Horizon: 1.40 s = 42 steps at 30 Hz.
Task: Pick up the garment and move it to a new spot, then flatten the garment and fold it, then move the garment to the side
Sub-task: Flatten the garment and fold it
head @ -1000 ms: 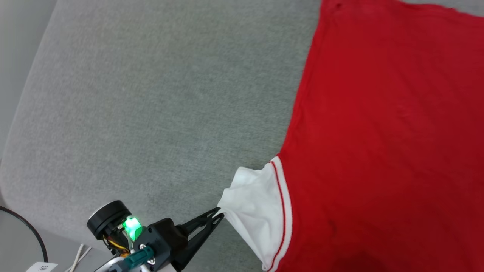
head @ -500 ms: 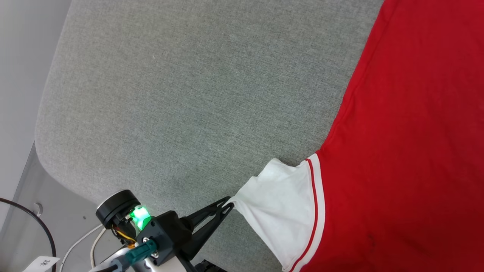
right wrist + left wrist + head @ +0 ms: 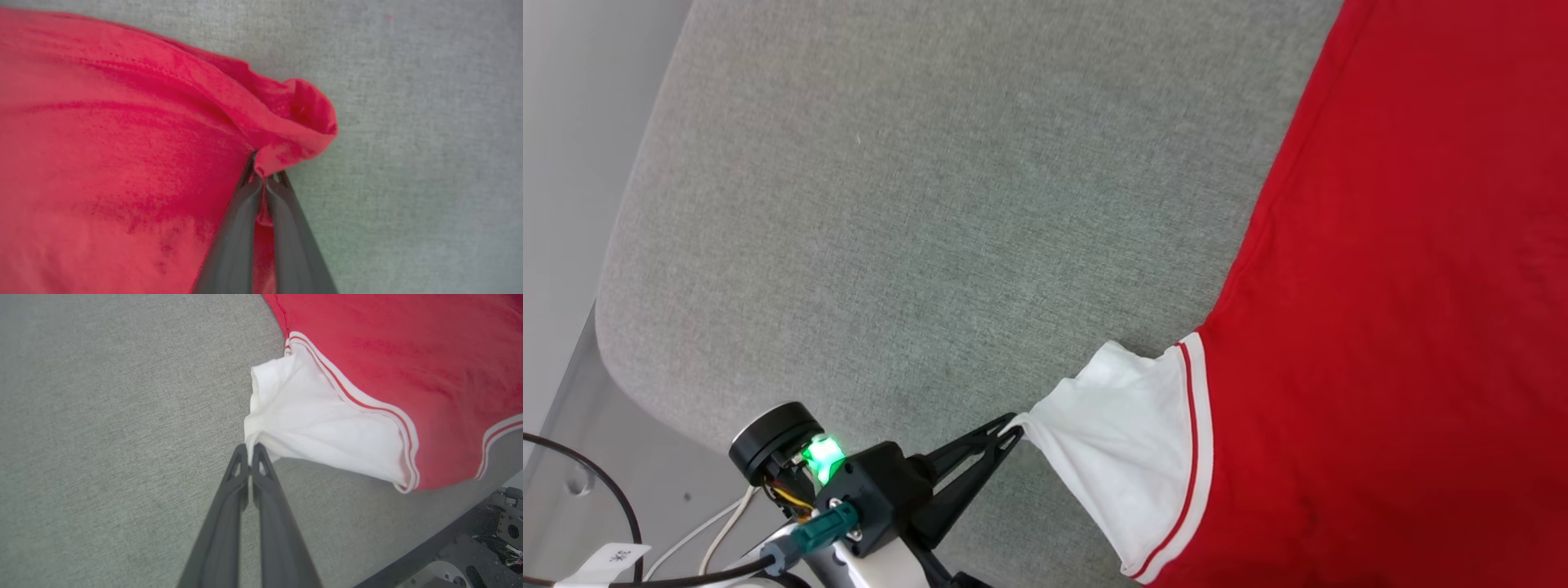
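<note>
The right hand (image 3: pixel 263 176), apart a second ago, is now clamping a rolled red edge of the shirt (image 3: pixel 1405 286) spread on the grey surface (image 3: pixel 890 229). The left hand (image 3: pixel 1013 425) is pinching the white sleeve (image 3: pixel 1123 441) tip. With both gripping, flattening looks ready to begin.

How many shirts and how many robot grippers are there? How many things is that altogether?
Shirts: 1, the garment
Grippers: 2, the left gripper and the right gripper, both pinching the garment
Total: 3
</note>
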Tool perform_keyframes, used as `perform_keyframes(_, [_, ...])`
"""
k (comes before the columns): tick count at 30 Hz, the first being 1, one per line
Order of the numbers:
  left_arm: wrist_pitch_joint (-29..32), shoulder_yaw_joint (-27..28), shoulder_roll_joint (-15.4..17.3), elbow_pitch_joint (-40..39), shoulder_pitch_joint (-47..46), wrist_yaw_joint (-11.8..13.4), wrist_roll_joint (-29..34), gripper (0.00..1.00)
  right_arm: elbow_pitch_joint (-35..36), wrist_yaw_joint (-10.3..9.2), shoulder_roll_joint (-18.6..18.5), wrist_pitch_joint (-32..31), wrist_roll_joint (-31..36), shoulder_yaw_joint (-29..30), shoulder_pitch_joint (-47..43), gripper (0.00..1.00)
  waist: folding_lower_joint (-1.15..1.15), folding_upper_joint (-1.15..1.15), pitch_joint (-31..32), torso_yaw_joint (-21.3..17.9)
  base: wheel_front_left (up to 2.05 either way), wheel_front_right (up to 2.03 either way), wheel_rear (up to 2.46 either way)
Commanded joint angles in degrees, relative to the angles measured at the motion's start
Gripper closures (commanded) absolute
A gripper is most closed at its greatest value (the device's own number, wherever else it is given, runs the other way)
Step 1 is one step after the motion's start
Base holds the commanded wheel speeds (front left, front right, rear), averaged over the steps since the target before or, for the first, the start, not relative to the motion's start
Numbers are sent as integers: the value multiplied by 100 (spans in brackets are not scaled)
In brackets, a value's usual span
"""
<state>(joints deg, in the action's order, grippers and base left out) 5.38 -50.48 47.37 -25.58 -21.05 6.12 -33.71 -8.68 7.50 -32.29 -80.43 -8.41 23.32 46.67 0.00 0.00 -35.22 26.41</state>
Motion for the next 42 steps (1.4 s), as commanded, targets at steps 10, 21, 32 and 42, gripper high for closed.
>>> perform_keyframes(10, [65,46,84,165,262,259,-209,100,207,-2,286,232,-658,-85,-1735,100,0,0,1229,-800,0,0,0])
perform_keyframes(21, [-21,5,161,417,748,618,-339,100,827,-2,846,779,-1426,-67,-3512,100,0,0,2155,-1565,0,0,0])
perform_keyframes(32, [-236,4,-25,687,1110,796,-626,100,1426,-2,1088,1365,-1680,-191,-5514,100,0,0,2636,-1949,0,0,0])
perform_keyframes(42, [-288,-49,-155,819,1110,773,-660,100,1276,-2,1349,1658,-1853,-405,-5968,100,0,0,2768,-1988,0,0,0])
